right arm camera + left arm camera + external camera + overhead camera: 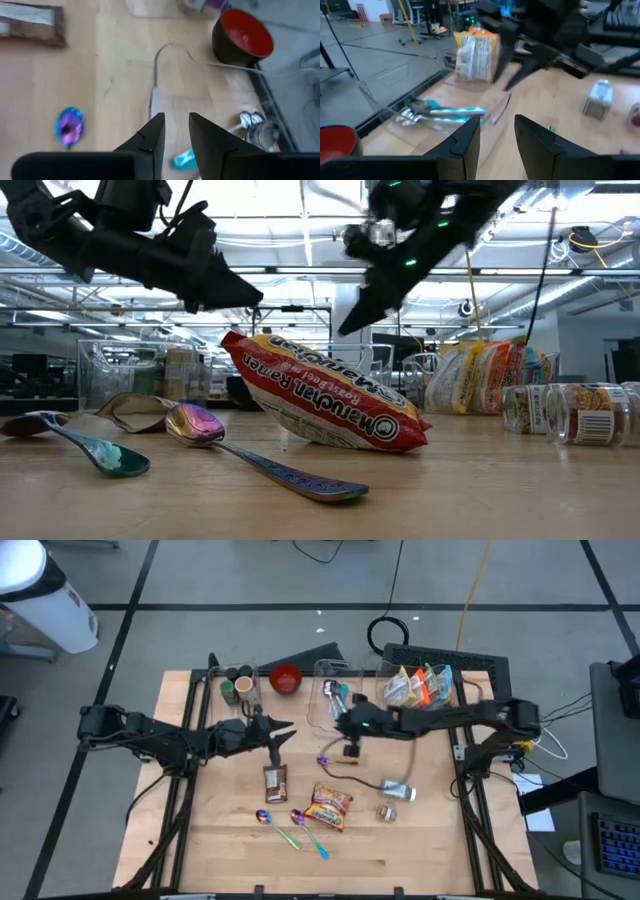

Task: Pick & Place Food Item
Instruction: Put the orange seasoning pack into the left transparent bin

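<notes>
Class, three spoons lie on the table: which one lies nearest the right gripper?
The purple-bowled spoon just below the right gripper; the other two spoons lie together at the table's front edge, by the ramen packet.

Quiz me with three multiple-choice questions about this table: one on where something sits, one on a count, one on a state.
1. Where does the round red bowl sit?
A. at the table's far edge
B. by the near edge
C. on the floor

2. How many shiny iridescent metal spoons lie beside the red Maruchan ramen packet?
A. one
B. two
C. four

3. What are the right gripper's fingers holding?
A. the ramen packet
B. a spoon
C. nothing

Answers: 1 A, the high view shows it among the containers at the back; 2 B, two lie left of the packet; 3 C, the right wrist view shows only the clear bin and a teal handle in it through the gap.
</notes>
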`<act>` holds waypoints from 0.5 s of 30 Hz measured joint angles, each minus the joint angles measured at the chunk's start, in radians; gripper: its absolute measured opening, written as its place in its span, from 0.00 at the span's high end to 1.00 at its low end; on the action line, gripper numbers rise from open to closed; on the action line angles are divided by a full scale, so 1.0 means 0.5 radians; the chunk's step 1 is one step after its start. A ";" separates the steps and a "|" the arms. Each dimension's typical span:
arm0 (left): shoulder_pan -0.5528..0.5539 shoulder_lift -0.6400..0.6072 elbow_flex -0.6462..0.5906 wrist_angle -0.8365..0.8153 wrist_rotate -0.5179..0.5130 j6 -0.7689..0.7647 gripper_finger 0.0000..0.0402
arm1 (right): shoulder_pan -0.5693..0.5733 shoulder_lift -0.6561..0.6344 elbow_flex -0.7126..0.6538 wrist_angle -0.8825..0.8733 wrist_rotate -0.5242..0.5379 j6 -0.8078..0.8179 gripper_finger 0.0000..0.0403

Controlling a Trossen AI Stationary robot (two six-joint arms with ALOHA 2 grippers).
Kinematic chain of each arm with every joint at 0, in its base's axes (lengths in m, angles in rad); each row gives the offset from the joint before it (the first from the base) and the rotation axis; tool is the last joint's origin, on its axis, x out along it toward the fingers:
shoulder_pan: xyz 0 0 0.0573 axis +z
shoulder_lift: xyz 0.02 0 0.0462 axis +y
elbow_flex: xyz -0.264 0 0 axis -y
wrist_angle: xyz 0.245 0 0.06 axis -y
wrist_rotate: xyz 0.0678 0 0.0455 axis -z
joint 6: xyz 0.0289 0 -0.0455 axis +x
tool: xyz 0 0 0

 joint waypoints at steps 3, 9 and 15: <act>0.047 0.000 0.036 0.020 0.066 -0.028 0.68 | 0.053 -0.259 -0.280 0.297 -0.048 0.024 0.77; 0.064 0.001 0.096 0.118 0.222 -0.083 0.68 | 0.189 -0.698 -0.917 1.158 -0.392 0.236 0.72; 0.060 0.002 0.113 0.128 0.455 -0.076 0.68 | 0.388 -0.665 -1.465 2.325 -0.513 0.304 0.69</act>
